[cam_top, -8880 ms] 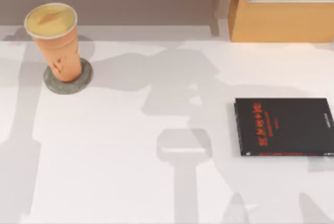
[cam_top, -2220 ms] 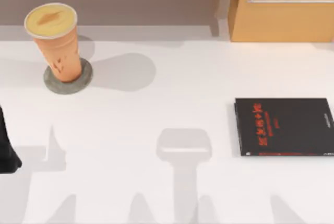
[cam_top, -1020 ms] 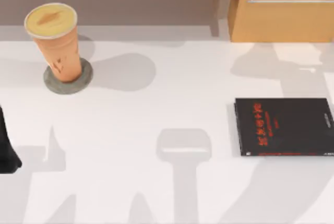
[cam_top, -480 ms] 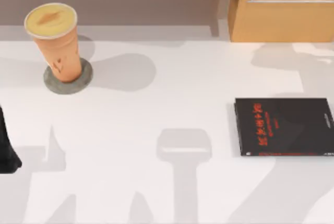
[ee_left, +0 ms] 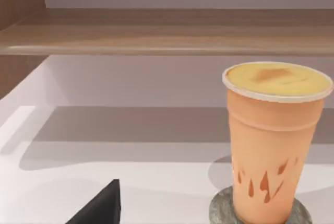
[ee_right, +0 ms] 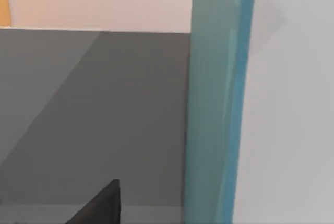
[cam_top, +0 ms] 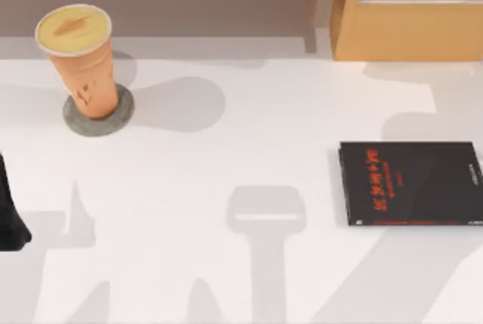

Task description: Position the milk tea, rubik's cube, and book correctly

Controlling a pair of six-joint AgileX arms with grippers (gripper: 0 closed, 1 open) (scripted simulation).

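Book (ee_right: pixel 216 104) fills your right wrist view; grip state cannot be told, so it may slip.

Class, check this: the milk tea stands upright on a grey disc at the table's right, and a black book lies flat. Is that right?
Wrong side. In the top view the milk tea stands upright on the grey disc at the table's left; the black book lies flat at the right.

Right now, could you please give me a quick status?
Left arm parked at table's left edge. Tall orange-tan milk tea cup upright on grey round disc. Teal-blue book close before right wrist camera.
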